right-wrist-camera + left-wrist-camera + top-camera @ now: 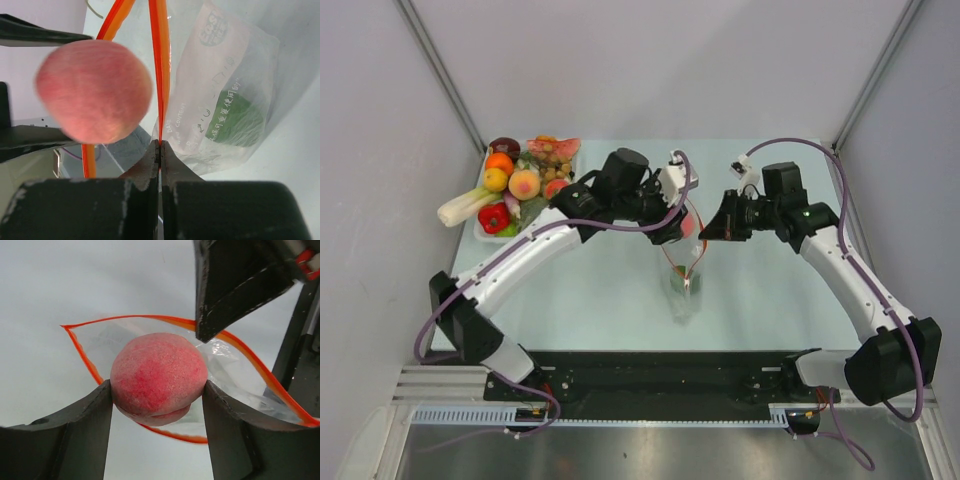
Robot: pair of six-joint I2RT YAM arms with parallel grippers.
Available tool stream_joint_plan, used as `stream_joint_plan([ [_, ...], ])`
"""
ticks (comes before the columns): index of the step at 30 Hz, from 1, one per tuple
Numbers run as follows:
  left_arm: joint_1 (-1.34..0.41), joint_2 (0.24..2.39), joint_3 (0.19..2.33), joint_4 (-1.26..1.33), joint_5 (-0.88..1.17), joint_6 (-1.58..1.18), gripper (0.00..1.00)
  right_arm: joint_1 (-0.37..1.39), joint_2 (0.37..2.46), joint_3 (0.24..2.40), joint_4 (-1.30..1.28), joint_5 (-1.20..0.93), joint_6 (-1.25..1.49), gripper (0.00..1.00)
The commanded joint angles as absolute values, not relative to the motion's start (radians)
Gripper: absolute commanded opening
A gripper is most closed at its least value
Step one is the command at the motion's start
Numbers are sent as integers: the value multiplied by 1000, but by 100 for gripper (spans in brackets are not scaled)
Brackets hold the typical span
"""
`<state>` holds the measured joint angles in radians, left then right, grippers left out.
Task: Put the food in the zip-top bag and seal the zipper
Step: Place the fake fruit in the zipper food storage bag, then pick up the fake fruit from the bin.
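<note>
Left jaws clamp peach (159,377) over open bag (225,100), frame centre. Right jaws pinched shut on zipper (159,75), holding mouth apart. You have peach not yet inside; more food (525,183) in tray (483,237), upper left; sealing undone.

Two white-and-black robot arms, one left (520,262) and one right (840,265). One clear, crinkly plastic zip-top bag (107,337), with two thin orange-red zipper strips (130,317). One fuzzy pink-red toy peach (159,377). One clear rectangular plastic tray (480,232) heaped with toy food, roughly ten pieces, too piled up to count exactly. Among them are one watermelon slice (554,149), one red pepper (494,218) and one pale celery stalk (465,206).
</note>
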<state>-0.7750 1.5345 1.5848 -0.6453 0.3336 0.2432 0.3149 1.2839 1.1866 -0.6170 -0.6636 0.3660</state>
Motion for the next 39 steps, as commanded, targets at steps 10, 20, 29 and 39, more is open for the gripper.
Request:
stream_joint_plan([
  [10,-669,1603,1776,-637,218,120,100,235,1310,1210,-580,-703,453,0],
  [20,-175,1427,1587,-598,313,144,99,224,1308,1197,-568,-693,479,0],
  [29,90,1534,1534,-606,181,282,100,227,1313,1197,-569,-689,471,0],
  [39,98,1658,1509,-551,146,330,100,225,1318,1197,-572,-681,463,0],
])
